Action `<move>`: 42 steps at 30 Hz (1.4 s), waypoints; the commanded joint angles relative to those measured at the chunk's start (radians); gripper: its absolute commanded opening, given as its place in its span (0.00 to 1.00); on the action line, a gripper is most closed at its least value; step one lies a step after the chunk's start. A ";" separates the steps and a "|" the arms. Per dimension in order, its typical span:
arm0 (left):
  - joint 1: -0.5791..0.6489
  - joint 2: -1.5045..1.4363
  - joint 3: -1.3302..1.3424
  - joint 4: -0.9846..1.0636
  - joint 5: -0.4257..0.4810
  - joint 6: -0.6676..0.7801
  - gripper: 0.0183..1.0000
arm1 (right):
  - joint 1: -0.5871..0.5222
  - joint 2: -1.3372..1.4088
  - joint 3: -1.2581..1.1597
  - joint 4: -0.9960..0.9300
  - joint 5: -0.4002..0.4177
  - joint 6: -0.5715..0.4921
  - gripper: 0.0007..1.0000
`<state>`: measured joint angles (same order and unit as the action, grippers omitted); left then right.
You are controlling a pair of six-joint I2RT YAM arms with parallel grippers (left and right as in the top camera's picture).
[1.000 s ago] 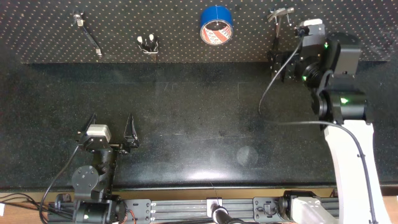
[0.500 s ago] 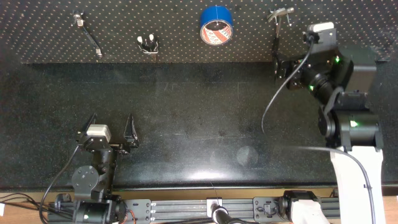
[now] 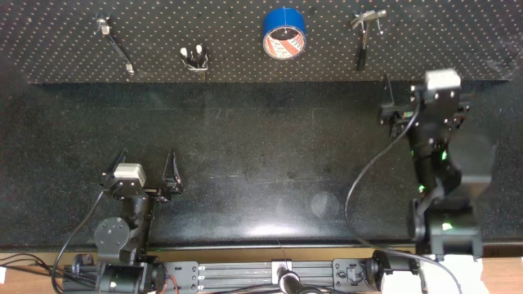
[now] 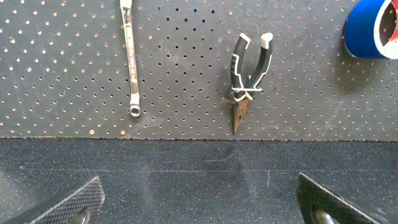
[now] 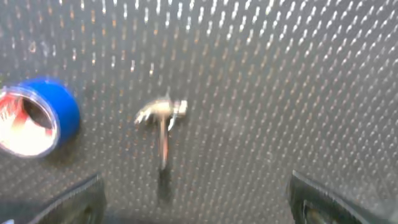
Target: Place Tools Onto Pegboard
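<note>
A dark speckled worktop (image 3: 261, 155) spreads wide, with a black slotted rail (image 3: 229, 269) along its front edge.

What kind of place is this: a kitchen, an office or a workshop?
Probably a workshop bench. A black pegboard carries a wrench, pliers, a hammer and a blue tape roll, and a dark worktop lies in front of it.
</note>
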<state>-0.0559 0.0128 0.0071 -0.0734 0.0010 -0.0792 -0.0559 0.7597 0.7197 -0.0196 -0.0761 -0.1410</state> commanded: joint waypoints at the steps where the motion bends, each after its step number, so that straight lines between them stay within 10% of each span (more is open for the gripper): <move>1: -0.003 -0.009 -0.002 -0.006 0.000 0.012 1.00 | 0.006 -0.143 -0.250 0.298 -0.029 -0.029 0.93; 19: -0.003 -0.010 -0.002 -0.006 0.000 0.012 1.00 | 0.006 -0.615 -0.702 0.413 -0.002 0.358 0.93; 36: -0.003 -0.009 -0.002 -0.006 0.000 0.012 1.00 | 0.007 -0.759 -0.716 -0.048 -0.021 0.198 0.93; 42: -0.003 -0.009 -0.002 -0.006 0.000 0.012 1.00 | 0.007 -0.759 -0.716 -0.051 0.013 0.302 0.93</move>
<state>-0.0559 0.0128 0.0071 -0.0734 0.0010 -0.0792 -0.0559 0.0128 0.0071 -0.0620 -0.0795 0.1158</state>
